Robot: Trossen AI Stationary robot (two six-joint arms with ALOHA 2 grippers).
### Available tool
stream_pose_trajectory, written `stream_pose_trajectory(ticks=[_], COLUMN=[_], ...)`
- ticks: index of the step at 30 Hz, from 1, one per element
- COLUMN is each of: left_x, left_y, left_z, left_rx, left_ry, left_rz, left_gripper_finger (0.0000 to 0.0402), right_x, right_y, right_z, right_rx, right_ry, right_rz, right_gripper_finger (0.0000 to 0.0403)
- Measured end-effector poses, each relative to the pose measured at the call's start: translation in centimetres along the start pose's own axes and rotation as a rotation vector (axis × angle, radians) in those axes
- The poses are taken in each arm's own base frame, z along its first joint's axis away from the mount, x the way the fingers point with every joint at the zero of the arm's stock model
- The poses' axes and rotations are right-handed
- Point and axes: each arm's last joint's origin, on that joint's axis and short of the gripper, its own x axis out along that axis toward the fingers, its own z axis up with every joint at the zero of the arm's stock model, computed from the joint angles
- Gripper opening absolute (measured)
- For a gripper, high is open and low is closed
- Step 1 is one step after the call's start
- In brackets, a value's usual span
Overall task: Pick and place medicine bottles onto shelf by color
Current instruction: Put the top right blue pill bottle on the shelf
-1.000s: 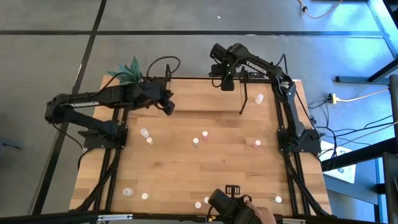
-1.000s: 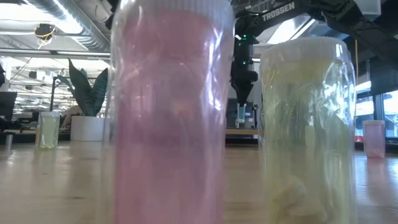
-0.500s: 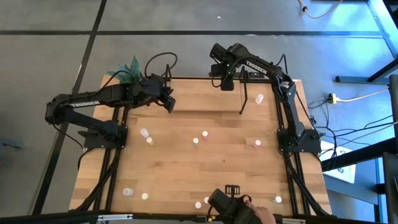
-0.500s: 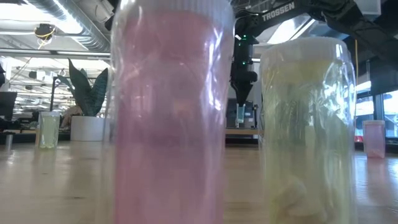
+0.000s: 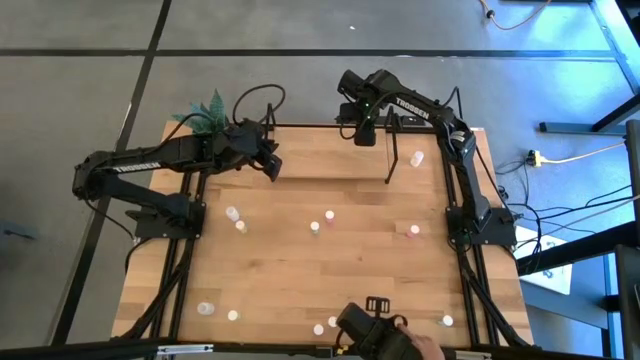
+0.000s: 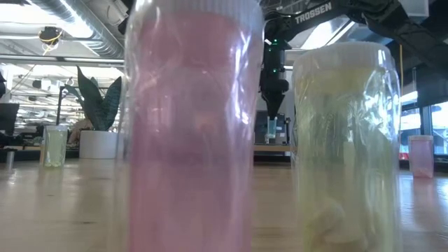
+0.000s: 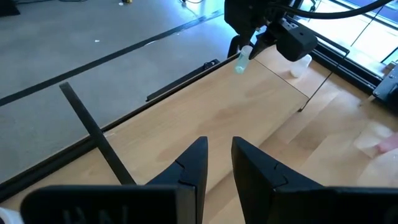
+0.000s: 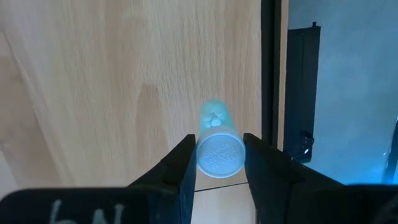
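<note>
wooden table (image 5: 300, 270) | right tool (image 8: 217, 163) clamps greenish bottle (image 8: 218, 146) above shelf (image 8: 124, 87)

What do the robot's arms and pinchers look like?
Both arms, the left arm and the right arm, are dark, jointed and thin, with black cables looping off them. White letters run along each, and the right arm's read TROSSEN. The left gripper and right gripper each have two flat, dark, pointed fingers.

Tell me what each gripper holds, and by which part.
The right gripper pinches a small pale greenish cylindrical medicine bottle at its white-capped end, body hanging below, over the light wooden shelf board. The left gripper holds nothing.
</note>
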Motion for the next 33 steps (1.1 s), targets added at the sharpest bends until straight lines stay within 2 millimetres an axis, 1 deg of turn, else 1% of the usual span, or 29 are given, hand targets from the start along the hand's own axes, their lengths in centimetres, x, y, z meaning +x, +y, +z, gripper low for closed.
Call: stream_pose_trajectory(ticks=[8,12,16,20,22,28,33], left_x=[0.0,0.0,0.0,0.0,0.0,0.0,0.0], left_y=[0.0,0.0,0.0,0.0,0.0,0.0,0.0], left_z=[0.0,0.0,0.0,0.0,0.0,0.0,0.0], left_rx=[0.0,0.0,0.001,0.001,0.001,0.001,0.001], left_ry=[0.0,0.0,0.0,0.0,0.0,0.0,0.0], left_rz=[0.0,0.0,0.0,0.0,0.0,0.0,0.0], left_gripper_finger=[0.0066,0.0066,0.0066,0.0066,0.0066,0.0066,0.0066], right_x=[0.0,-0.8,-1.7,-1.8,-1.6,0.5,1.0], right_y=[0.2,-0.2,-0.2,-0.3,-0.4,-0.2,-0.3], right_z=[-0.5,-1.0,-1.4,-1.2,-1.1,-1.3,-1.2], right_rx=[0.021,0.041,0.067,0.059,0.047,0.039,0.038], right_ry=[0.032,-0.005,-0.013,-0.034,-0.035,-0.01,-0.013], right_rz=[0.045,0.078,0.056,0.041,0.027,0.024,0.008], right_gripper_finger=[0.0119,0.0119,0.0119,0.0119,0.0119,0.0119,0.0119])
